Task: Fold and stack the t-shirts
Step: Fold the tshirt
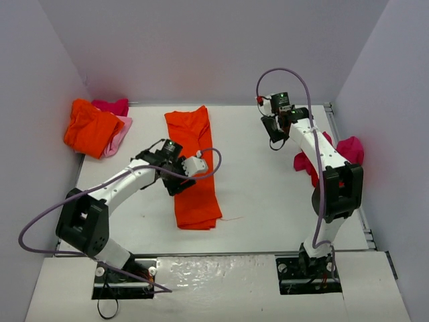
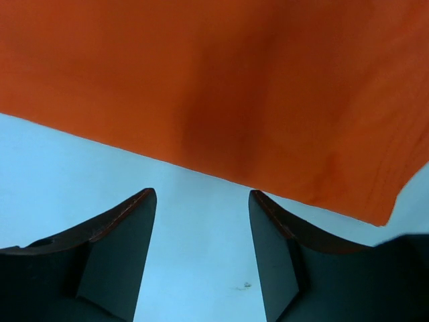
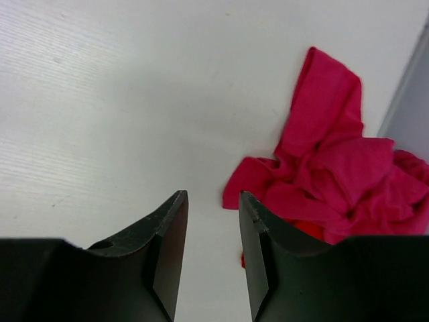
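Observation:
A bright orange t-shirt lies as a long folded strip in the middle of the table. My left gripper sits at its left edge. In the left wrist view its jaws stand open over bare table, with the shirt's hem just beyond the fingertips. A crumpled magenta and red heap of t-shirts lies at the right, partly behind my right arm. My right gripper hangs over bare table left of it. The right wrist view shows it open and empty, the magenta cloth just to its right.
A heap of t-shirts sits at the back left corner: orange on top, pale pink and magenta beneath. Grey walls close the table on three sides. A metal rail runs along the right edge.

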